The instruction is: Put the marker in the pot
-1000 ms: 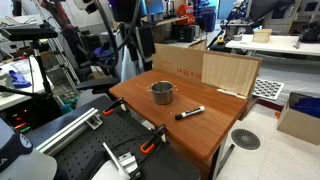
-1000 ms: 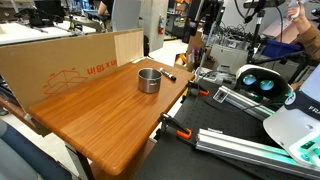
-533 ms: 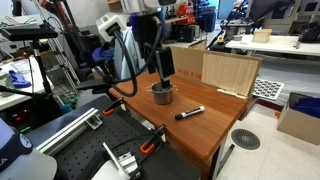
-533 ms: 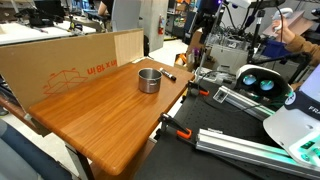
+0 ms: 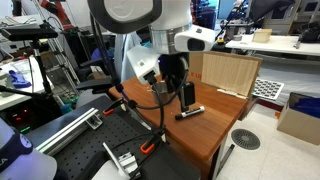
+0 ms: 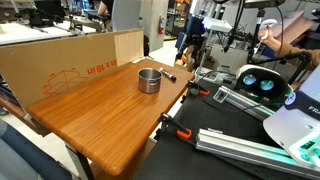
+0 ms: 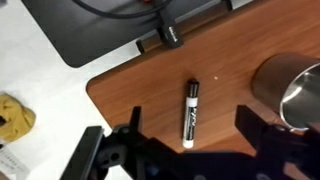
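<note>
- In the lower left of the wrist view, 1 of the 2 fingers (image 7: pixel 128 142) is showing as a dark shape. Its partner is sitting in the lower right, so they are standing spread wide and gripping nothing.
- In the centre of that view, the marker (image 7: pixel 190 115) is lying flat on the table (image 7: pixel 140 100). It is running almost top to bottom of the frame, in line with the gap between the fingers.
- At the right edge, the pot (image 7: pixel 290 90) is standing upright. It is partly cut off by the frame, and is near the marker without touching it.
- In an exterior view, the fingers (image 5: pixel 186 93) are hanging just above the marker (image 5: pixel 190 112), and the arm (image 5: pixel 150 30) is hiding most of the pot.
- The step in hand appears to be the approach for the grasp, since the marker is not yet held.
- The next move is probably calling for a straight descent so that 1 finger is passing on each side of the barrel. After that would come a squeeze across the barrel, a lift, a short carry toward the right of the wrist frame, and a release over the pot's opening.
</note>
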You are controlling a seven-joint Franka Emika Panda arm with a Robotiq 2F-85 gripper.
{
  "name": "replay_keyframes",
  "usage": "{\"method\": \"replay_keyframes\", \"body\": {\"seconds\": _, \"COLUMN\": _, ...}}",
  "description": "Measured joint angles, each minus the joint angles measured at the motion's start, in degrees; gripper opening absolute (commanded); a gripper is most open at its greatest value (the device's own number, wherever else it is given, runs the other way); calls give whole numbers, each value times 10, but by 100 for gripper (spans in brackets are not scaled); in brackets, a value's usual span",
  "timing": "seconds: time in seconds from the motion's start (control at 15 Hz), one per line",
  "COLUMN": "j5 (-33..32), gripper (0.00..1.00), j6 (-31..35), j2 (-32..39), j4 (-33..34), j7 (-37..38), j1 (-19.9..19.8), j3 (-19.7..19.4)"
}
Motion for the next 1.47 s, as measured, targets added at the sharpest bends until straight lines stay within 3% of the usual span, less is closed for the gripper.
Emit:
{"method": "replay_keyframes", "body": {"seconds": 0.4, "j5": 110, "gripper": 100, "j6": 14, "j2": 131, "j4": 92, "j7": -80, "j1": -11, "j3": 14}}
{"method": "replay_keyframes", "body": {"seconds": 0.8, "j5": 123, "gripper": 100, "j6": 14, "j2": 248, "j4": 179, "j7": -92, "j1": -55, "j3": 48}}
{"method": "replay_keyframes", "body": {"seconds": 1.47, "j5": 114, "gripper": 100, "j6": 15, "j2": 269, "j4": 218, "j7": -91, "j1": -67, "j3": 69}}
